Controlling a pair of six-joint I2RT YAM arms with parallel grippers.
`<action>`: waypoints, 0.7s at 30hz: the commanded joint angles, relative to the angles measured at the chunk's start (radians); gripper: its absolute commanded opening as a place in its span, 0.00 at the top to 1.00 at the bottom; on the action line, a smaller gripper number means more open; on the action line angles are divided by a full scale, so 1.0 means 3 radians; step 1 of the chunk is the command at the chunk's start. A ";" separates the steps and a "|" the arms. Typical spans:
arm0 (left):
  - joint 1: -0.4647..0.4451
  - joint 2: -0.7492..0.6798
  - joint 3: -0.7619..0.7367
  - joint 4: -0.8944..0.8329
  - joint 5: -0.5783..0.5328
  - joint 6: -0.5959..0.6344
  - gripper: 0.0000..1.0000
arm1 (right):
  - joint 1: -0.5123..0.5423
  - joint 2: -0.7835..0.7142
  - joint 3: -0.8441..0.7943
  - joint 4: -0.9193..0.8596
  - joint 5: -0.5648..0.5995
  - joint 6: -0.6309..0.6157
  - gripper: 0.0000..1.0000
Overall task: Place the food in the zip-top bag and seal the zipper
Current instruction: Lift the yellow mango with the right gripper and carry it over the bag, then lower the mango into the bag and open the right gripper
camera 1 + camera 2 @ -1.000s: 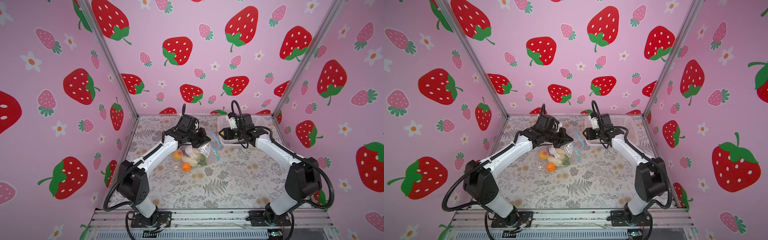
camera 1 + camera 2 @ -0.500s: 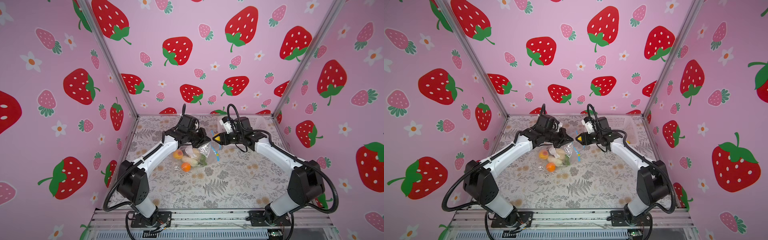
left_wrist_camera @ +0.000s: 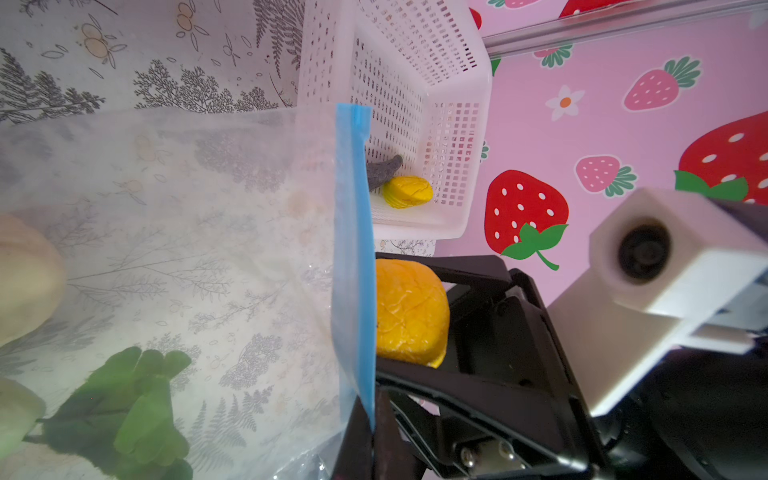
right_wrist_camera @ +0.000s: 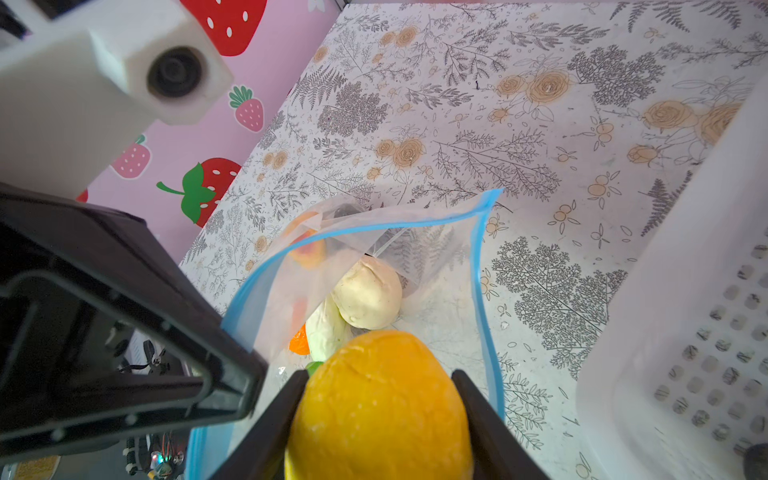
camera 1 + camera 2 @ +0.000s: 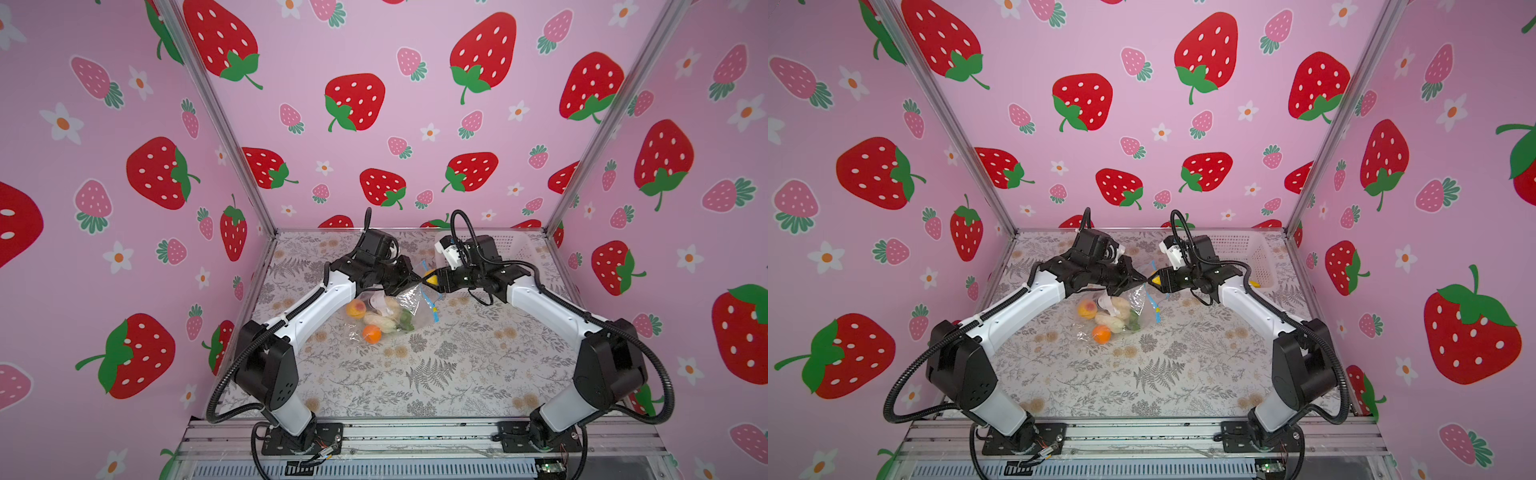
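Left end effector [image 3: 367,434] pressed together on zipper [image 3: 353,249], holding zip-top bag [image 5: 409,305] mouth raised. Mouth gapes toward right end effector [image 5: 428,280]. Bag's long axis slants down to table [image 5: 457,365]. Right end effector pinches lemon [image 4: 380,407] at mouth rim. Basket [image 5: 1254,253] close behind; open room in front.

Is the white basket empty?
No: the left wrist view shows a yellow fruit and a dark grey item lying inside the basket.
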 commanded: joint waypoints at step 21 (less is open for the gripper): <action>-0.0016 -0.0149 -0.0006 0.0033 -0.0007 -0.0001 1.00 | 0.0023 0.0143 -0.0045 -0.0075 0.0062 -0.0110 0.43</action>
